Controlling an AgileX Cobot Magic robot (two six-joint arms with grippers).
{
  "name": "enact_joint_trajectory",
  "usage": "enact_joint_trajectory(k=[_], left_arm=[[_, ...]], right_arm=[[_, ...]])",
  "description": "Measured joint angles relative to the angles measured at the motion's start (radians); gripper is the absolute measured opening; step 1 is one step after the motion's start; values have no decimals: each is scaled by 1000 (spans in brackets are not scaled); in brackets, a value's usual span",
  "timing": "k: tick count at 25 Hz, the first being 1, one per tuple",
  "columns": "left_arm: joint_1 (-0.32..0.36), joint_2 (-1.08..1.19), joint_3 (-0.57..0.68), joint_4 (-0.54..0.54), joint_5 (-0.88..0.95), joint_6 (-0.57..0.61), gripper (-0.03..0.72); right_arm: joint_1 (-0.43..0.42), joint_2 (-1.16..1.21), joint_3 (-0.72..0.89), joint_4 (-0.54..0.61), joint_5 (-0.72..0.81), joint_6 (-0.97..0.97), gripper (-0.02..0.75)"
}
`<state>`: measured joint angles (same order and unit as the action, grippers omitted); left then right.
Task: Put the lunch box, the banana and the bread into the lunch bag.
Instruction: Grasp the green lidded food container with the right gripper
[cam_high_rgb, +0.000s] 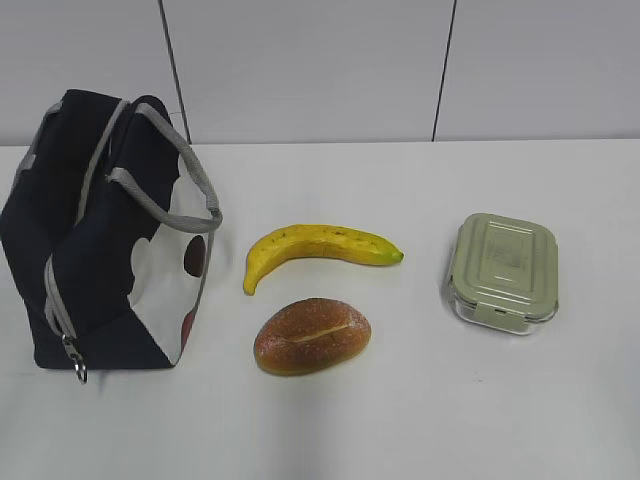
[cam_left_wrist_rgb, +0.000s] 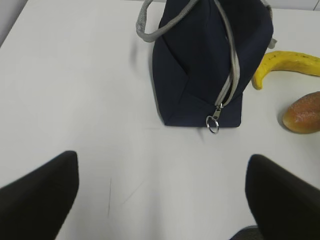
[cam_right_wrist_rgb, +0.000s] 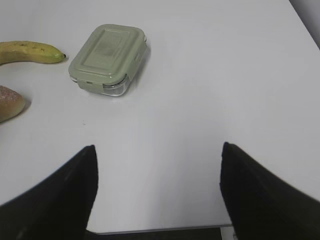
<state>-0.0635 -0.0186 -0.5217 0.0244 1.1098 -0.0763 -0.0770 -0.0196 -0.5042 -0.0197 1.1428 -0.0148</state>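
- The white table (cam_high_rgb: 420, 420) carries everything, and neither arm shows in the exterior view; both sit back off the near edge.
- Biggest item: the lunch bag (cam_high_rgb: 100, 240), navy with grey handles, standing by the table's left edge. In the left wrist view its zipper (cam_left_wrist_rgb: 231, 70) runs up the top ridge and looks drawn closed, with the ring pull (cam_left_wrist_rgb: 213, 123) hanging at the near end. That is my read from this angle, not a certainty.
- The left gripper (cam_left_wrist_rgb: 160, 200) is spread wide and empty over bare table. The bag lies straight ahead of it, slightly to its right, so this is the nearer arm for the bag.
- The right gripper (cam_right_wrist_rgb: 157, 195) is likewise parted, holding nothing. The lunch box (cam_right_wrist_rgb: 107, 59) lies ahead and to its left, towards the table's right edge, green lid clipped on, long axis running away from the gripper with a slight slant.
- The banana (cam_high_rgb: 320, 248) lies mid-table, long axis across the table, tip pointing at the lunch box, well apart from it.
- Smallest, the bread (cam_high_rgb: 312, 335), sits just nearer the front edge than the banana, slit up, close to the bag's spotted side.
- Nothing is packed yet. My call: the bag needs opening first, and the ring pull faces the left arm.
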Motion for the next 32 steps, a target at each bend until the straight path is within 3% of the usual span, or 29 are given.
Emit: enact_joint_trajectory(k=[10,21,26,32], left_arm=[[0,0,0,0,0,0,641],[0,4,-3,0,1,0,578],[0,101,-73,-10,-12,0,573],[0,377,-214,-39,-94,0,564]], right_arm=[[0,0,0,0,0,0,564],[0,0,0,0,0,0,563],[0,0,0,0,0,0,564],[0,0,0,0,0,0,563]])
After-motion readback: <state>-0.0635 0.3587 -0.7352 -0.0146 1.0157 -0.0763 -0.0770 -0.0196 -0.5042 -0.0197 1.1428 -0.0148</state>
